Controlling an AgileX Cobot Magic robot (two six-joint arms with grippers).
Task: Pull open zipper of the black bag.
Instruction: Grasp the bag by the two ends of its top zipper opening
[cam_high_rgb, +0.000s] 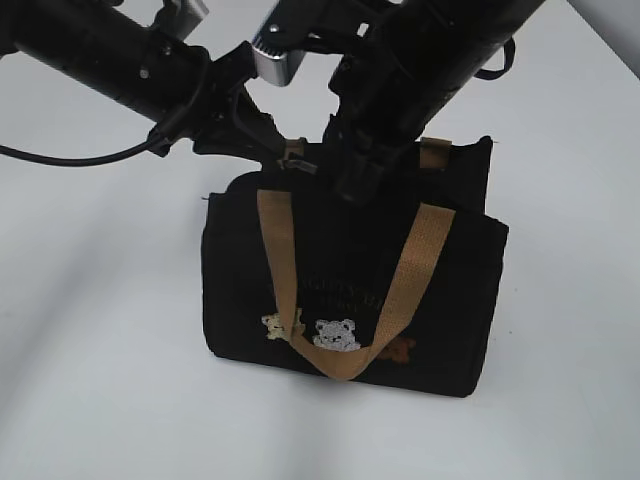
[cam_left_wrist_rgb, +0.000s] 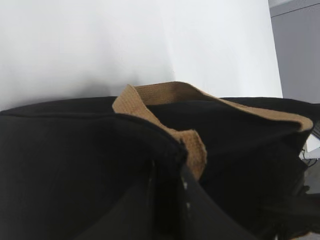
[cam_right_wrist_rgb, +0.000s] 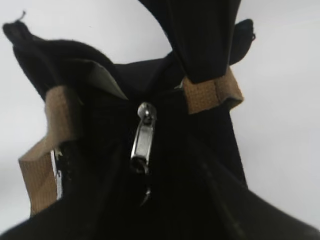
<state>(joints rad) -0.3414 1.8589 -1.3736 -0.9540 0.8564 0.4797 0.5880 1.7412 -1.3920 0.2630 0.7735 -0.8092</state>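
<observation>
The black bag (cam_high_rgb: 440, 300) stands upright on the white table, bear patches facing the exterior view. My left gripper (cam_high_rgb: 285, 155) is shut on the bag's black fabric at the back left of its top edge; in its wrist view the fingers (cam_left_wrist_rgb: 181, 175) pinch that edge beside a tan handle (cam_left_wrist_rgb: 165, 95). My right gripper (cam_high_rgb: 355, 185) reaches down onto the top of the bag. The right wrist view shows the zipper's silver pull tab (cam_right_wrist_rgb: 143, 140) lying on the black zip line, its lower end between the parted dark fingers of the right gripper (cam_right_wrist_rgb: 150, 200). I see no contact with the tab.
The white table (cam_high_rgb: 90, 350) surrounds the bag on all sides. The front tan handle (cam_high_rgb: 283, 260) hangs down over the bag's face. A black cable (cam_high_rgb: 70, 158) trails from the left arm. Both arms are close together above the bag.
</observation>
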